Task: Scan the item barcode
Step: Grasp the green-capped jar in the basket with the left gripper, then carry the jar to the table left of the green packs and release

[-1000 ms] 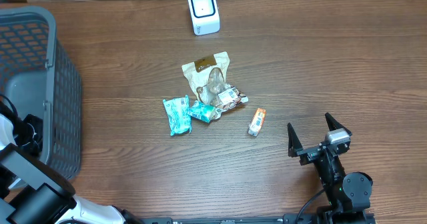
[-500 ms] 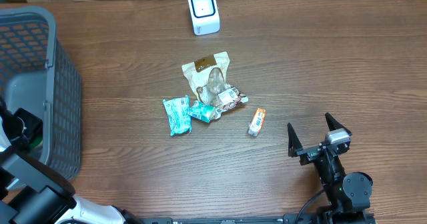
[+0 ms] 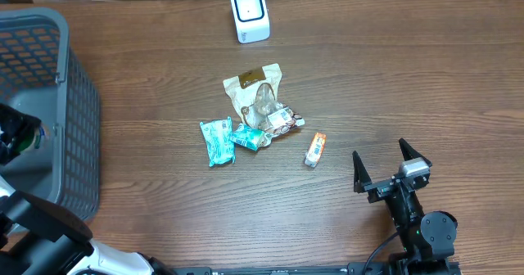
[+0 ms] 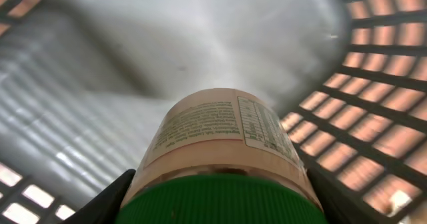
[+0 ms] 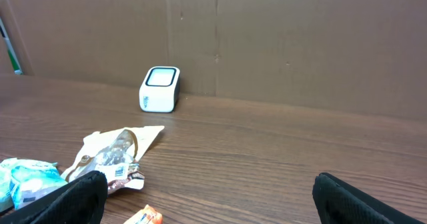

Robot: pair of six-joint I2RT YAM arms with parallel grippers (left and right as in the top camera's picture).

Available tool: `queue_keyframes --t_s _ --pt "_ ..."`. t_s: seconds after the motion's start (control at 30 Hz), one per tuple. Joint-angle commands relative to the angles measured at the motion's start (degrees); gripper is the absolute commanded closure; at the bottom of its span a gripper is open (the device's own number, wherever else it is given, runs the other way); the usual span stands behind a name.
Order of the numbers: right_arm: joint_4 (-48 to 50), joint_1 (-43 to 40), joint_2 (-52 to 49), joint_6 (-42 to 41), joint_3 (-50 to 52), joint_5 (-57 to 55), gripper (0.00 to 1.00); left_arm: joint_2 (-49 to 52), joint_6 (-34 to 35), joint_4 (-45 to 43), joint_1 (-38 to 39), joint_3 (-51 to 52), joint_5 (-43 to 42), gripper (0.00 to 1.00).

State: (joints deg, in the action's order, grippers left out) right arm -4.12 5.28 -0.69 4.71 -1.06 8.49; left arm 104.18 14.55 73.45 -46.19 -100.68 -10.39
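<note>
Left tool point(image 4: 220, 201) is seen clenched on a bottle point(image 4: 220, 131) at its green-capped end, one finger at each side, inside the basket point(image 3: 78, 119) at the left edge of the table point(image 3: 426, 70). The bottle's long axis runs away from the wrist toward the basket floor, and its printed label is turned up to the wrist camera. No barcode can be made out on the face shown. Nothing else can be made out in the basket. The scanner point(image 3: 250, 13) stands at the far middle of the table, well apart from the basket and to its right, so the bottle is judged to need lifting over the basket wall and carrying that way. The right tool point(image 3: 382, 167) is held wide open and empty over the near right. It is nearer the scanner but has no part in the grasp. A bag point(image 3: 255, 95), teal packets point(image 3: 219, 137) and an orange pack point(image 3: 315, 149) lie loose mid-table.
</note>
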Motion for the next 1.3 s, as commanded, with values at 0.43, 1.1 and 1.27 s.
queue_keyframes --t_s 0.43,1.1,1.27 --pt "0.17 -0.15 0.52 -0.26 0.61 -0.79 0.0 -18.36 -2.32 -0.83 1.49 -11.67 -21.24 0.61" --pt "0.17 -0.15 0.52 -0.26 0.61 -0.79 0.0 -30.8 -3.04 6.01 29.55 -10.47 -10.78 0.6" --pt "0.17 -0.15 0.52 -0.26 0.61 -0.79 0.0 -29.66 -2.97 6.67 37.29 -4.42 -9.16 0.6"
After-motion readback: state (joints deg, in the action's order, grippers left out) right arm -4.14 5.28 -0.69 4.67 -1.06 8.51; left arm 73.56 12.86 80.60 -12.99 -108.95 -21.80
